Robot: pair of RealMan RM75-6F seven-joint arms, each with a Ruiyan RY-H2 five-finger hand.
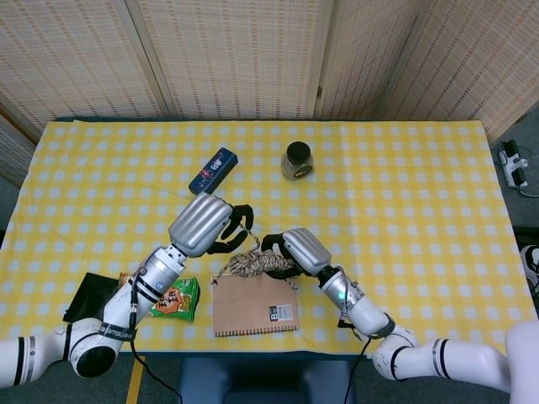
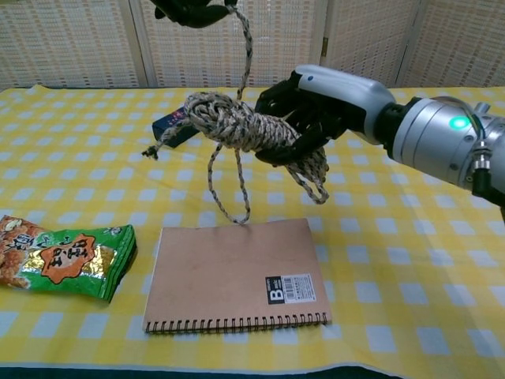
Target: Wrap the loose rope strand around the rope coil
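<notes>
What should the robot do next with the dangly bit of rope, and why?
Probably carry the left hand around the rope coil so the strand lays across it. The left hand pinches the loose strand above the coil, which the right hand holds in the air. A slack loop hangs down to the notebook, so a turn would likely take it up.

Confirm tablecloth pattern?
Yellow-and-white check tablecloth; clearest in the head view.
</notes>
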